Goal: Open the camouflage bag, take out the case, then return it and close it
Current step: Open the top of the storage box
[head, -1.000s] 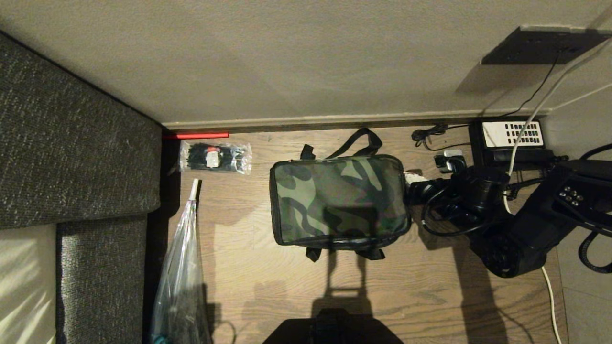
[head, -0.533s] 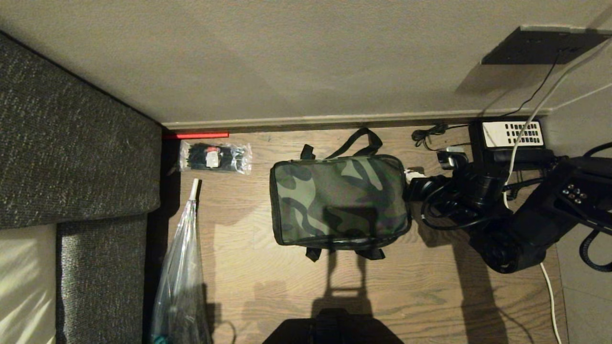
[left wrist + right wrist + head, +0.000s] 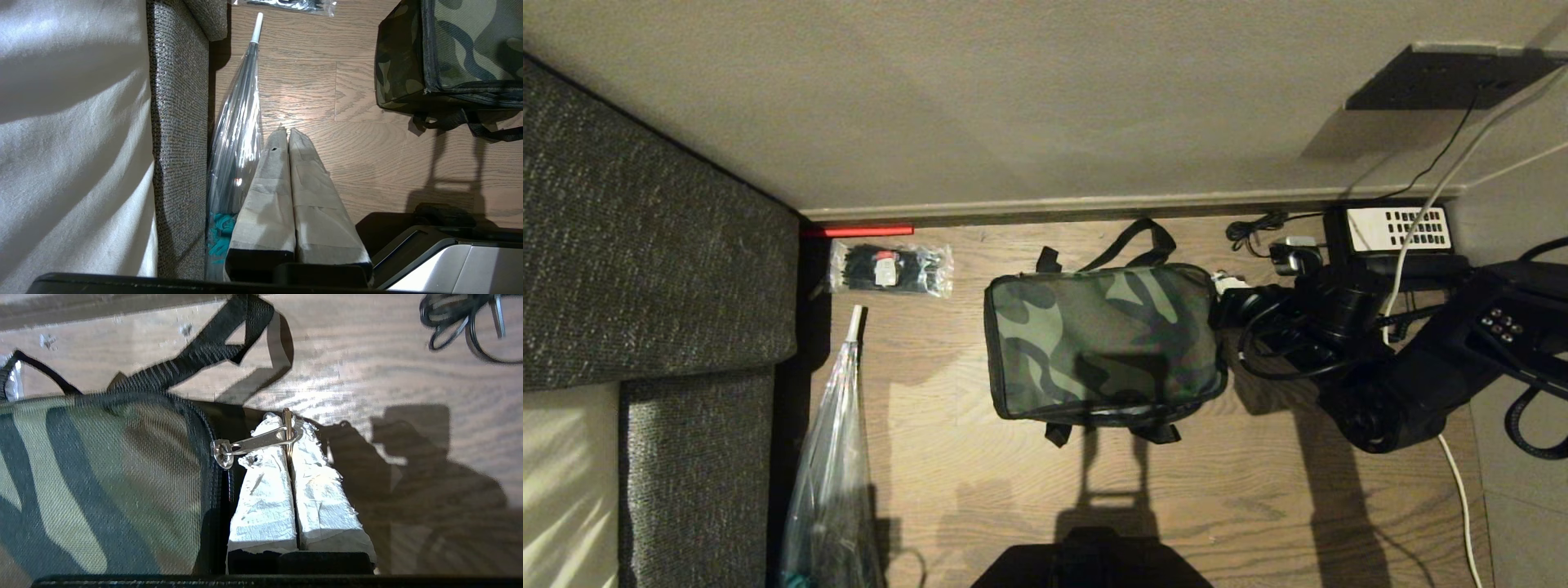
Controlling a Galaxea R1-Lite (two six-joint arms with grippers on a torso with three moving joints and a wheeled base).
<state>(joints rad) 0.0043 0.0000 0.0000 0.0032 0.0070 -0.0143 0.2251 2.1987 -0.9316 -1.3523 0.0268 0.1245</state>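
- The camouflage bag (image 3: 1104,343) was seen lying flat on the wooden floor (image 3: 1258,506), lid up and partly unzipped, with the right gripper (image 3: 291,430) at its right end near the far corner.
- The right fingers (image 3: 265,490), wrapped in pale tape, were clenched on the ring of the metal zip pull (image 3: 253,443), the pull stretched from the slider at the bag's edge to the fingertips.
- The left gripper (image 3: 286,132) was parked with its fingers pressed together on nothing, beside a clear plastic sleeve (image 3: 239,122) and well short of the bag.
- The bag was judged soft and light: its fabric would give and the whole bag might slide when the zip was drawn, so the pull ring was taken as the right hold, with the black straps (image 3: 1131,241) as a second hold beyond the fingertips.
- The small ring was judged slippery and easily lost from taped fingers.
- The case was not visible; it was presumed shut inside.
- The floor was of wood planks, bounded by a pale wall (image 3: 1045,106) and skirting; a dark woven sofa (image 3: 645,245) stood far across the bag from the right fingers, a packet of black ties (image 3: 889,269) lay near it, and a telephone (image 3: 1396,233) with cables sat behind the right arm.
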